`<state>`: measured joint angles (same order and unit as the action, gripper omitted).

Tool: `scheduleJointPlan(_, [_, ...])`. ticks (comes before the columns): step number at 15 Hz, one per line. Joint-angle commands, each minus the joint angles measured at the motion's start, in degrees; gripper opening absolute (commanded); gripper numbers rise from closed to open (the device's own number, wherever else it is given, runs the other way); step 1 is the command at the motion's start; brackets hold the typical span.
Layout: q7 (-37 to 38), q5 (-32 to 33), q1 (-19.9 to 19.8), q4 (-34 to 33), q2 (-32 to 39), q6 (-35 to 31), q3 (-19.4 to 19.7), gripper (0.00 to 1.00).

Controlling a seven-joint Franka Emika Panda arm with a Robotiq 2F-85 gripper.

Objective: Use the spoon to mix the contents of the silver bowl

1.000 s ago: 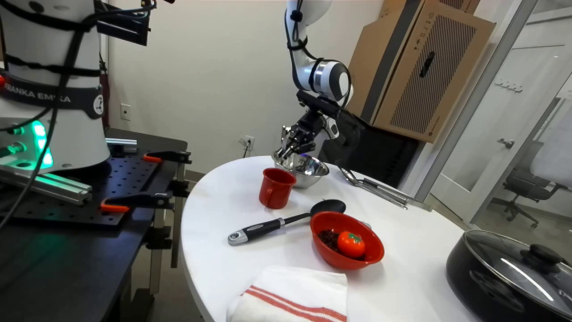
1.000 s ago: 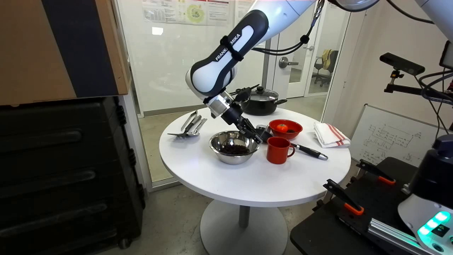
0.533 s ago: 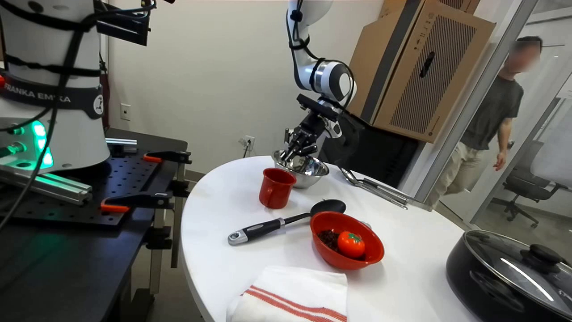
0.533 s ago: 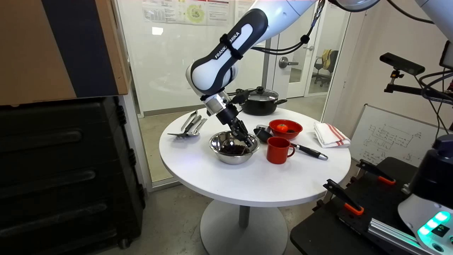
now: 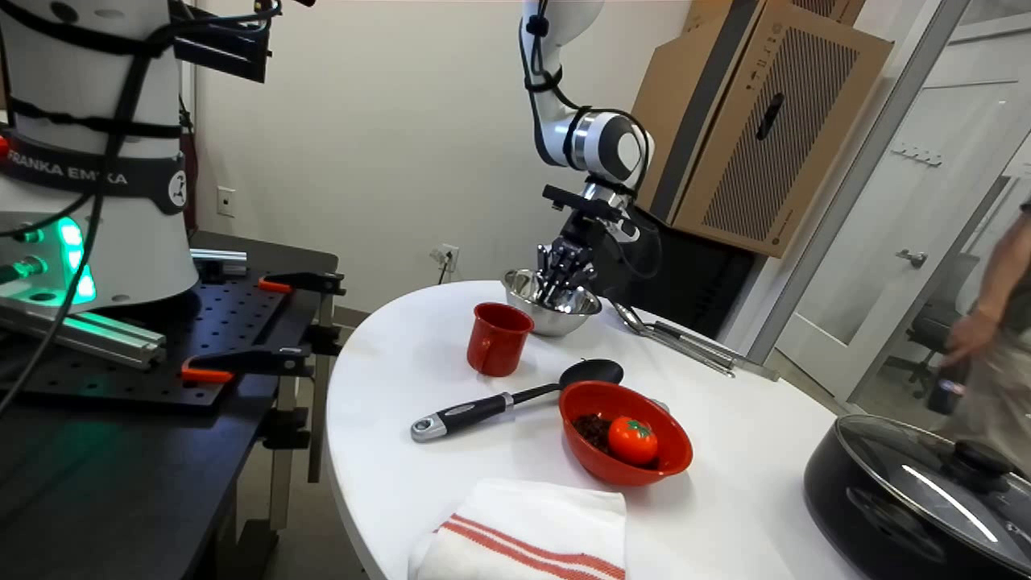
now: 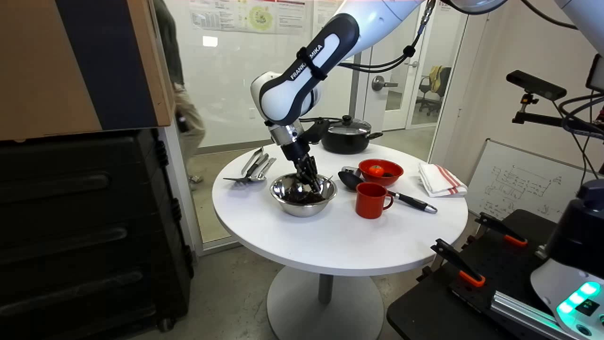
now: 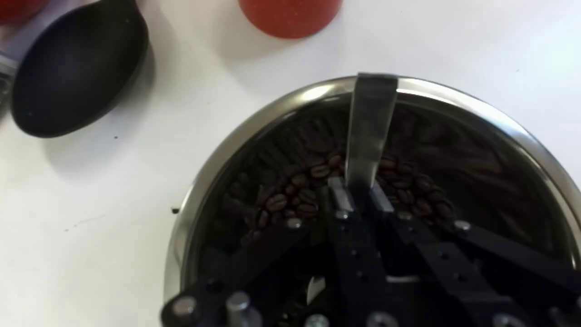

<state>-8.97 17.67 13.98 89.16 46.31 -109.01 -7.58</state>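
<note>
Silver bowl (image 6: 303,210), beans (image 7: 307,196) inside, spoon (image 7: 371,125) gripped

"What's in the bowl (image 6: 302,210)?"
"Beans (image 7: 277,203), and over them the spoon's handle (image 7: 371,122) in the gripper (image 7: 358,193)."
"Around it, in an exterior view?"
"Mug (image 6: 369,204) right, utensils (image 6: 257,164) left; behind the mug, the ladle (image 6: 350,180) and a dish (image 6: 388,181) holding a tomato (image 6: 376,170)."
"Towel (image 6: 441,179)?"
"Right of the dish."
</note>
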Motion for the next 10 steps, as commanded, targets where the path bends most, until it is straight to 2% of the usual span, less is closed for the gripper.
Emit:
scheduleJointPlan(1, [2.80, 2.56, 1.21, 1.66, -1.76, -2.88, 2.16, 0.03])
scheduleJointPlan(5, [0.78, 4.53, 1.72, 1.71, -2.34, 4.00, 2.81, 0.03])
scheduleJointPlan(10, [-3.71, 5.45, 1.76, 0.58, -1.53, 15.29, 1.67, 0.03])
